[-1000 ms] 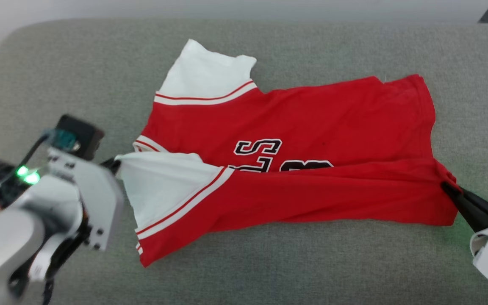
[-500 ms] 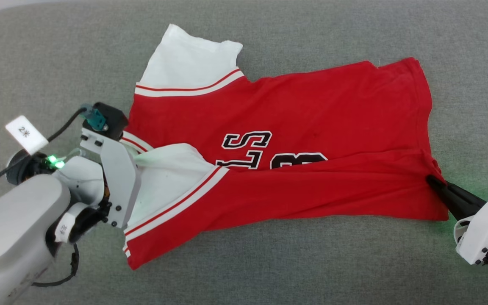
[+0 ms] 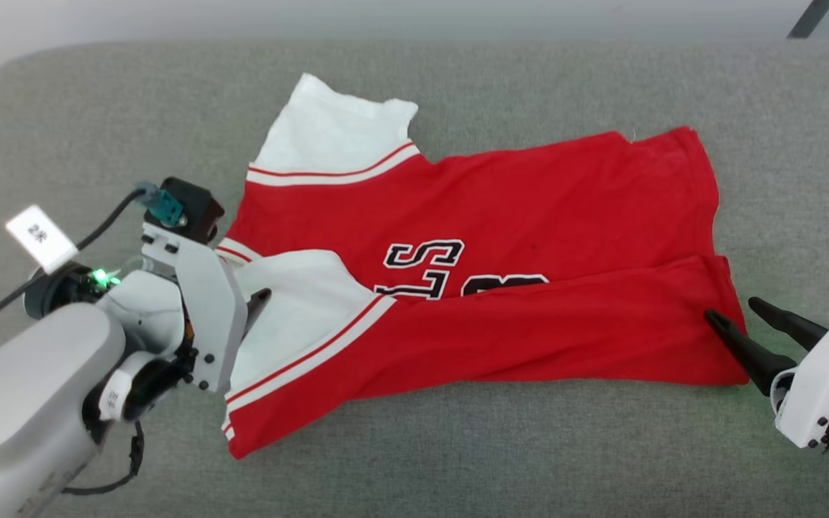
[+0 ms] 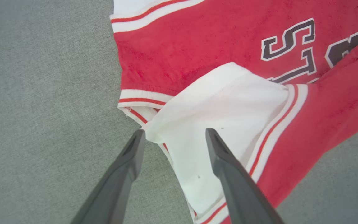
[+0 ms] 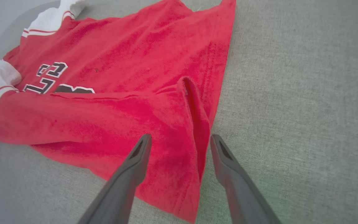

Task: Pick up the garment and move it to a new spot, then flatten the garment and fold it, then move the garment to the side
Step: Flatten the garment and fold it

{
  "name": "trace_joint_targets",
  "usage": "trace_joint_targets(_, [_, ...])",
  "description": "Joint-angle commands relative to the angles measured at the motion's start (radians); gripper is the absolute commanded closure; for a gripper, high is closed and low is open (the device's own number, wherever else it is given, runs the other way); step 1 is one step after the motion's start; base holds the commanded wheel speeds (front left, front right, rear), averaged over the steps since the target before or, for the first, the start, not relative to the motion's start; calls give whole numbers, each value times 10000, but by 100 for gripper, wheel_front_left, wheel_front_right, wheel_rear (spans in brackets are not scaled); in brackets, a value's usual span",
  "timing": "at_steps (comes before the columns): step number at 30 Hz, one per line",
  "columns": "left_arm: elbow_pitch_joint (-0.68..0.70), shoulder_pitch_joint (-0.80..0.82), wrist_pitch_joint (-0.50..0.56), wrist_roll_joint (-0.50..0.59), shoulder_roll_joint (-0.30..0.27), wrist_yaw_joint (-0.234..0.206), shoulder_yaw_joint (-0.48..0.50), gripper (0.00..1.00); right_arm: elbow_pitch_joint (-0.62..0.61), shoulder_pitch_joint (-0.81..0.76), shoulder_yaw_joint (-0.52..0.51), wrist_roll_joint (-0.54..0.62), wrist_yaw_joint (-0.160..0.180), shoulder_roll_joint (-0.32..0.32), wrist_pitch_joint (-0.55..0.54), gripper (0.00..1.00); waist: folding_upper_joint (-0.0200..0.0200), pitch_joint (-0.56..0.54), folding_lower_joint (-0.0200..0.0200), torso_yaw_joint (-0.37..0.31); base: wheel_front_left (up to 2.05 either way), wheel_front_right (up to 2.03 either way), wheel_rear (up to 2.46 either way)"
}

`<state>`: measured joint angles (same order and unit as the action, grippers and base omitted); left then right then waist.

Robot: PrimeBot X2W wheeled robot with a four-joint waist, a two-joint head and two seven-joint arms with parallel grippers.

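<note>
Red jersey [image 3: 529, 208] with white sleeves lies on a grey fabric surface [image 3: 458, 446], its near long edge folded over the black lettering [image 3: 425, 260]. At left, the left pincer [image 4: 175, 132] stands released astride the tip of the white sleeve [image 4: 222, 109]; at right, the right pincer [image 3: 731, 309] gapes, empty, at the hem corner [image 3: 718, 279], placings that suit laying this lengthwise fold. A raised crease [image 5: 194, 105] near the hem may hinder flattening.

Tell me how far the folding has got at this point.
Done: the garment lies spread on the grey cushion, its near long edge folded over the lower lettering. In hand: nothing held; the left gripper stands open over the near white sleeve, the right gripper open over the hem corner. Left: the far sleeve sticks out unfolded, so more folds, then moving it aside.
</note>
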<state>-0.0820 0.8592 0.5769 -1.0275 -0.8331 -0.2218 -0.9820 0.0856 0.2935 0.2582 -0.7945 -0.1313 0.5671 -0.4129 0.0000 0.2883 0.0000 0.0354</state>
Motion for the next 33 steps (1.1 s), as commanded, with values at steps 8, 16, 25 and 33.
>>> trace_joint_targets(8, [775,-957,-1427,-194,-159,-392,472,0,-899,-626,-405,880,8,76,775,0,0,-1120,0,262,0,0,0])
trace_joint_targets(16, [1477,-1997,-2399,-801,-415,-1233,1109,0,-1952,-1096,-603,2146,8,117,2637,0,0,-1594,0,373,0,0,0])
trace_joint_targets(25, [1745,-2498,-1934,-1647,-669,-1893,1426,0,-3019,-1544,-1343,3137,10,-560,3356,0,0,-1528,0,15,0,0,0])
trace_joint_targets(33, [1346,-2625,-324,-2966,-762,-2800,1554,0,-3656,-2093,-1922,3606,10,-1490,3409,0,0,-1256,0,-646,0,0,0])
